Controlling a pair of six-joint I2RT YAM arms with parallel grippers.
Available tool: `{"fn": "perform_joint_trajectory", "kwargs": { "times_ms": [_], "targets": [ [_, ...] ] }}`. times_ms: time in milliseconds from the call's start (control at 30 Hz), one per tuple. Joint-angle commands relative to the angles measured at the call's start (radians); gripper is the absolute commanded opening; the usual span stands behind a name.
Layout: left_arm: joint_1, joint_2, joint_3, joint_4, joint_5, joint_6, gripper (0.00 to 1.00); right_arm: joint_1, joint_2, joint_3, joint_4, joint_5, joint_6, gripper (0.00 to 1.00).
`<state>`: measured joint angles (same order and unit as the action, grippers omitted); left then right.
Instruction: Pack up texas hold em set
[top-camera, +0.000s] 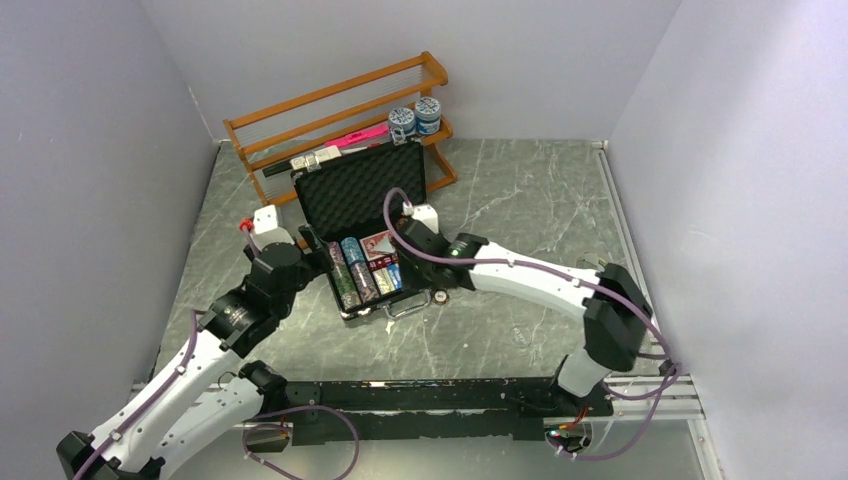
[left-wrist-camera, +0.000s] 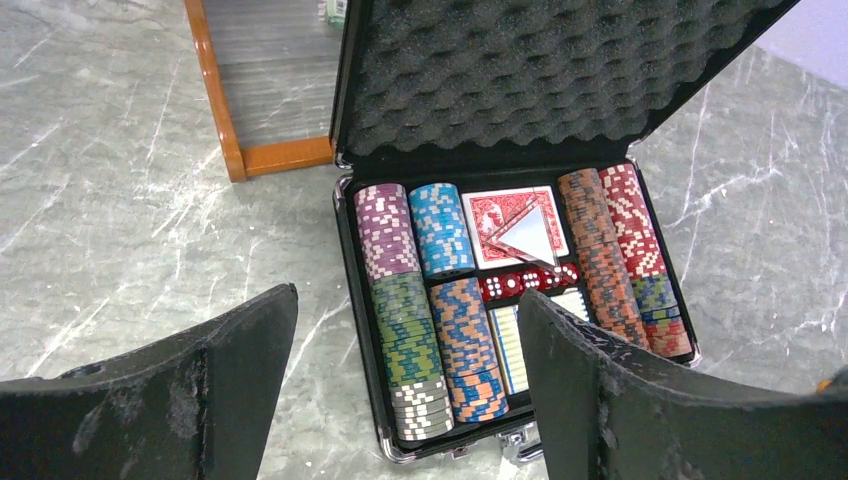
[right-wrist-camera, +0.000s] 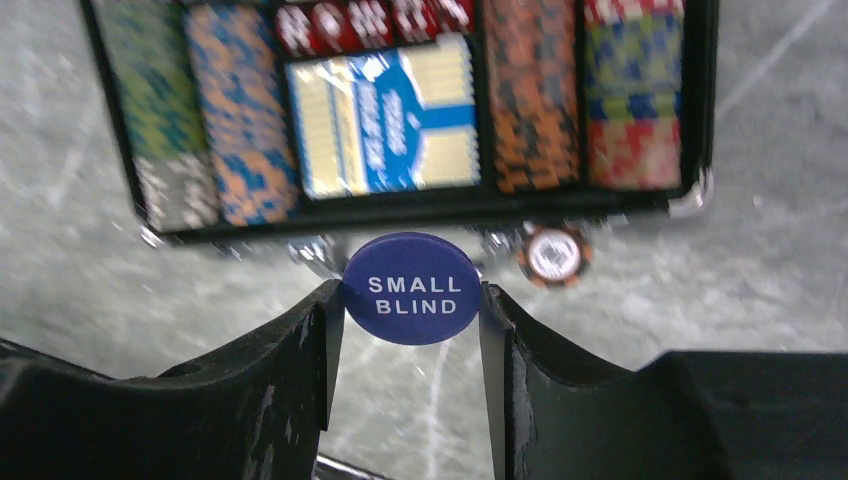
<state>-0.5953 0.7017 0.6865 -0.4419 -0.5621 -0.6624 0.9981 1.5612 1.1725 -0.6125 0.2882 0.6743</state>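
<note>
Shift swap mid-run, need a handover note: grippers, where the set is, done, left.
Left gripper: open, empty, near the open briefcase.
Right gripper: shut on the SMALL BLIND button, in front of the case.
Done: chip stacks, red deck, blue deck, dice are in the case.
Left: stow the button, collect the loose chip on the table by the front edge, close the lid.

Briefcase (left-wrist-camera: 520, 70): lid lined with matt black egg-crate foam; shiny metal at the corners.
Dice (left-wrist-camera: 520, 283): glossy translucent red.
Small Blind button disc (right-wrist-camera: 412, 288): smooth blue plastic, slight sheen.
Left gripper (left-wrist-camera: 407, 300): matt black, scuffed, grainy.
Rack (left-wrist-camera: 215, 100): orange wood, glossy varnish.
Table (left-wrist-camera: 120, 200): smooth, grey-green marble look, faintly reflective.
</note>
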Motion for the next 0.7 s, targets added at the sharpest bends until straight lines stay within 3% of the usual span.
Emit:
{"fn": "perform_joint_trajectory", "kwargs": {
  "times_ms": [0,333,667],
  "targets": [
    [0.0,-0.034,0.041,-0.028,-0.046,-0.037,0.86,0.002,0.111,0.178,-0.022,0.092,0.006,0.46],
    [-0.001,-0.047,0.034,-0.039,-0.026,-0.045,0.87,-0.051,0.419,0.55,-0.035,0.123,-0.063,0.46],
    [-0.001,-0.056,0.016,-0.027,-0.024,-0.04,0.88,-0.121,0.596,0.694,-0.076,0.056,-0.095,0.46]
  ]
}}
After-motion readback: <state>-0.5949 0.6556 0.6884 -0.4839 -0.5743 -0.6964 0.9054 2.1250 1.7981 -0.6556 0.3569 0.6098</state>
